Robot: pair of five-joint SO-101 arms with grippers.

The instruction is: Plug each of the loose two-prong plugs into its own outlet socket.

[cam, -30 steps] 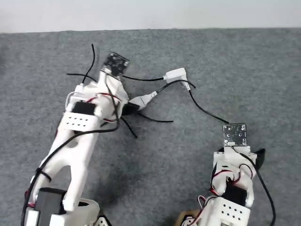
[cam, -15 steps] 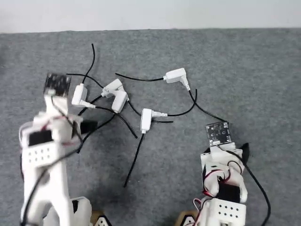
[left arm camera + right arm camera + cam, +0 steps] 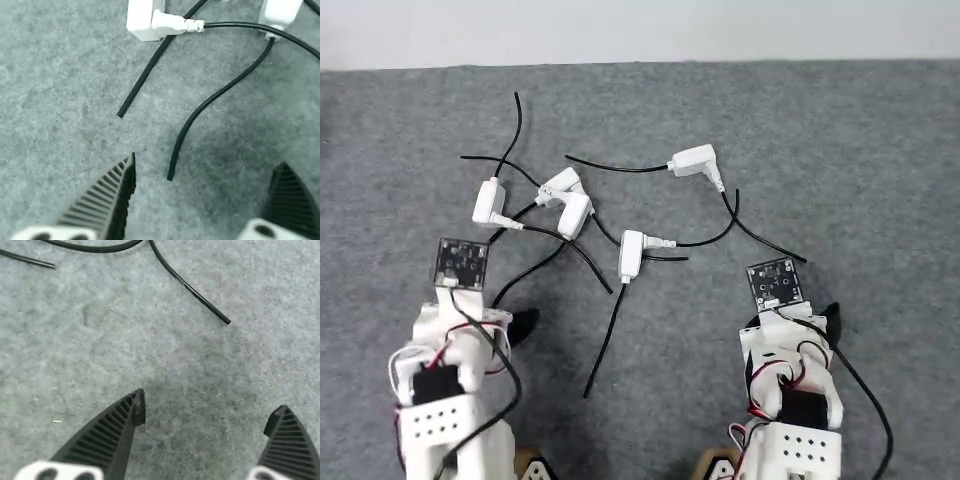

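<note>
Five white plug-and-socket bodies on thin black cords (image 3: 750, 232) lie tangled across the upper middle of the high view. They are the left piece (image 3: 488, 203), the twin pieces (image 3: 568, 198) touching each other just right of it, the middle piece (image 3: 631, 254) lowest, and the right piece (image 3: 692, 160) at upper centre. The left and middle pieces each show a slim white stub where a cord joins. Two claws sit low in the frame over the grey table (image 3: 880, 150), the left claw (image 3: 206, 165) below the left piece and the right claw (image 3: 210, 401) at lower right, both spread open and holding nothing.
</note>
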